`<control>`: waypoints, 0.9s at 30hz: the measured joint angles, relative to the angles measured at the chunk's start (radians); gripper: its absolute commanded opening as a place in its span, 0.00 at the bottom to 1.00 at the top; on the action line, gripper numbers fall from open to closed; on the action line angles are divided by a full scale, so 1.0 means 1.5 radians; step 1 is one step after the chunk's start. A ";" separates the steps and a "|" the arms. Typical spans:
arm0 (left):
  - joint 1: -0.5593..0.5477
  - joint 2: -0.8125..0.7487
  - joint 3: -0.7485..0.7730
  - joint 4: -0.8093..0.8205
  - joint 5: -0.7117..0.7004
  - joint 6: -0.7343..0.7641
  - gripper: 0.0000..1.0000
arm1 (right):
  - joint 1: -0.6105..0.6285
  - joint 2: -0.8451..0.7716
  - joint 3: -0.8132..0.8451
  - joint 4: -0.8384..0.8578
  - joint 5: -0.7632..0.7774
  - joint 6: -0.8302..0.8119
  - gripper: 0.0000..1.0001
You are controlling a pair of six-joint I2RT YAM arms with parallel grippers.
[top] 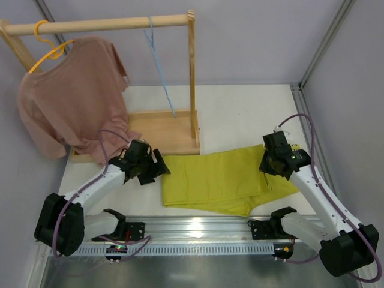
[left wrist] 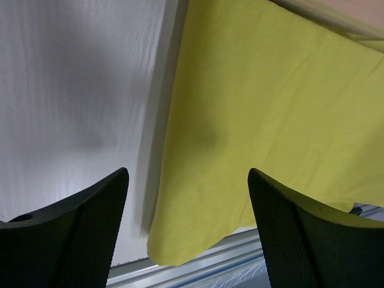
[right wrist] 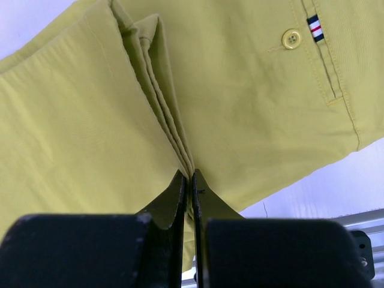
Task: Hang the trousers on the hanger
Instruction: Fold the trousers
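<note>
Status: early, nothing hung yet.

- trousers (top: 216, 180) lie flat and folded on the table (top: 240, 114), at about 6 o'clock in the top view, between the two arms. Only the part at the right gripper is off the surface as far as I can see.
- hanger (top: 161, 72) hangs by its hook from the wooden rail (top: 108, 25), at roughly 12 o'clock from the trousers and well apart from them. It's bare.
- left gripper (top: 161, 165) sits at the trousers' 9 o'clock end with fingers wide apart and nothing between them. The wrist view shows it (left wrist: 187, 174) over the cloth's edge, one finger above bare table and the other above cloth.
- right gripper (top: 273, 165) is at the 3 o'clock end, the waist side: button (right wrist: 291, 39) and striped tab (right wrist: 315, 27) show at 1 o'clock in its wrist view. The fingers are pressed together (right wrist: 191, 174) and a ridge of gathered cloth runs straight into the tips. That reads as a pinch on a fold of the trousers, though I can't see how deep the bite is.
- pink shirt (top: 72, 90) on the yellow hanger (top: 51, 51) at 10 o'clock isn't involved.

Done: one corner likely pinched. Left: grip the other end, lift, carry to the rail, drape over the hanger bar and let go.
</note>
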 measured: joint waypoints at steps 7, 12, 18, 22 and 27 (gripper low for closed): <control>-0.017 0.098 -0.010 0.059 0.012 -0.036 0.25 | -0.001 -0.001 -0.047 0.042 -0.023 -0.002 0.04; -0.023 0.116 0.023 -0.010 -0.043 -0.051 0.00 | -0.001 -0.001 -0.069 0.082 -0.055 0.002 0.04; -0.022 0.125 0.146 -0.173 -0.181 -0.041 0.00 | 0.021 0.004 -0.175 0.211 -0.127 0.050 0.04; 0.019 0.161 0.193 -0.232 -0.251 -0.017 0.20 | 0.087 0.040 -0.188 0.258 -0.126 0.096 0.04; 0.071 0.157 0.176 -0.273 -0.303 0.005 0.73 | 0.149 0.101 -0.165 0.285 -0.101 0.133 0.04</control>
